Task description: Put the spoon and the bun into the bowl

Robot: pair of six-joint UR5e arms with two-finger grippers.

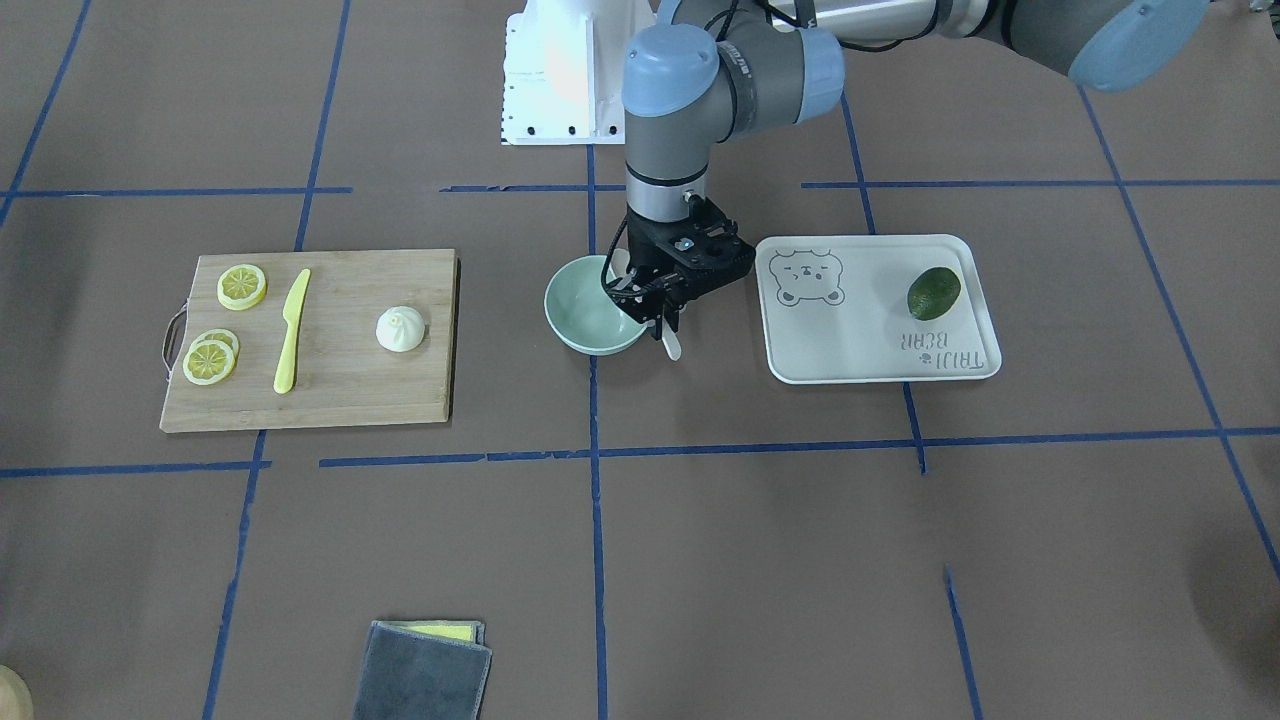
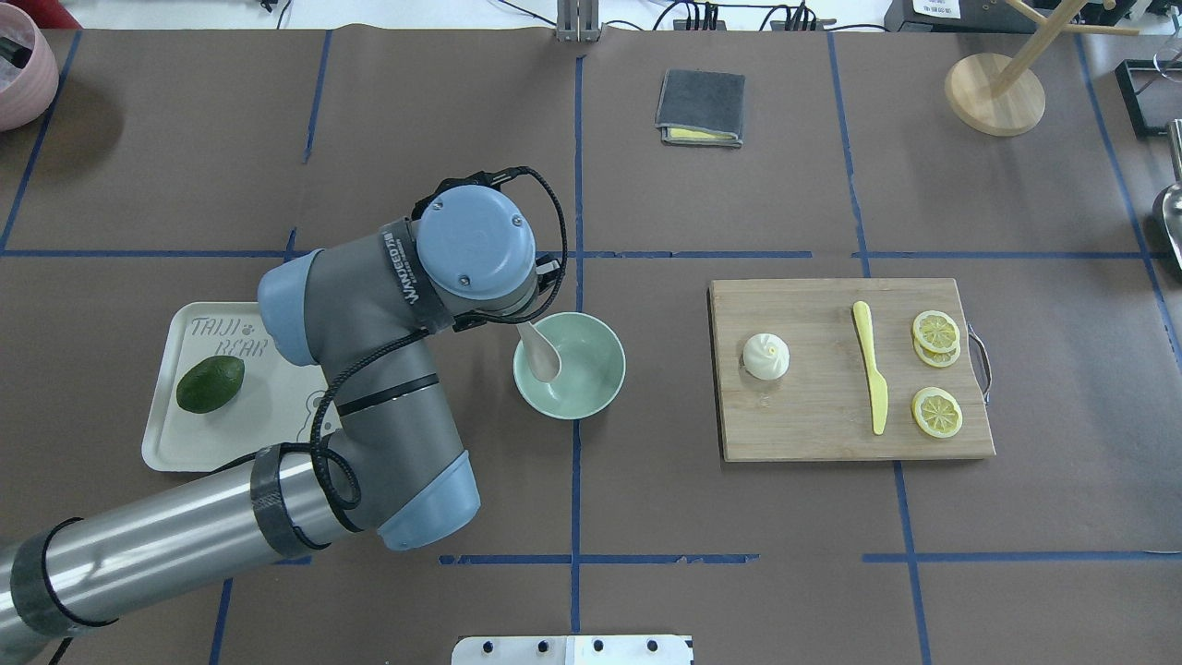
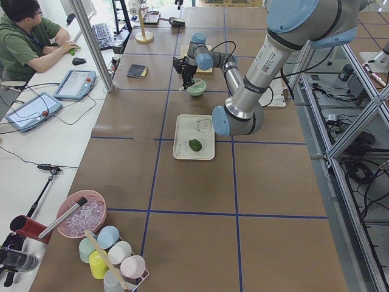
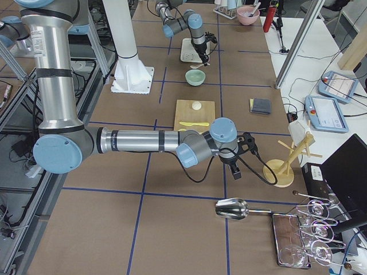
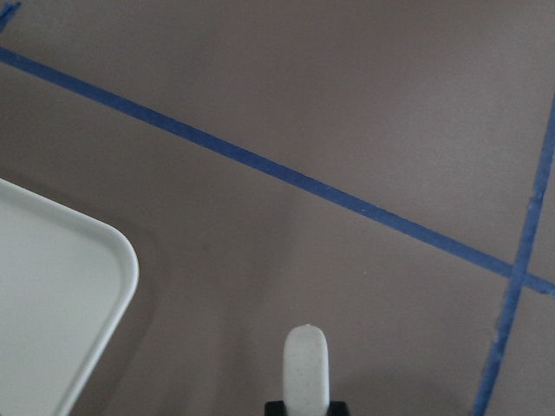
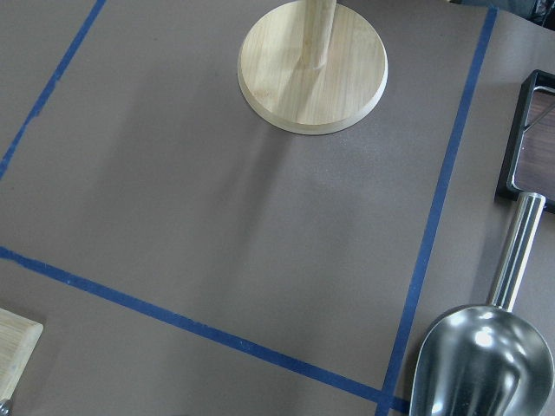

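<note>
My left gripper [image 1: 662,322] is shut on the handle of the off-white spoon [image 2: 541,355]. It holds the spoon tilted, with the scoop above the pale mint-green bowl [image 2: 584,380] at the table's middle. The handle tip shows between the fingers in the left wrist view [image 5: 305,360]. In the front view the bowl [image 1: 583,322] sits just beside the gripper. The white pleated bun [image 2: 765,356] sits on the wooden cutting board [image 2: 813,425], apart from the bowl; it also shows in the front view [image 1: 400,329]. My right gripper [image 4: 235,169] hovers far from both; I cannot tell whether it is open.
A yellow plastic knife [image 2: 871,365] and lemon slices [image 2: 936,411] lie on the board. A cream bear-print tray [image 2: 185,434] with a dark green avocado [image 2: 211,383] lies under my left arm. A folded grey cloth [image 2: 702,106], a wooden stand [image 6: 312,65] and a metal scoop [image 6: 481,364] lie farther off.
</note>
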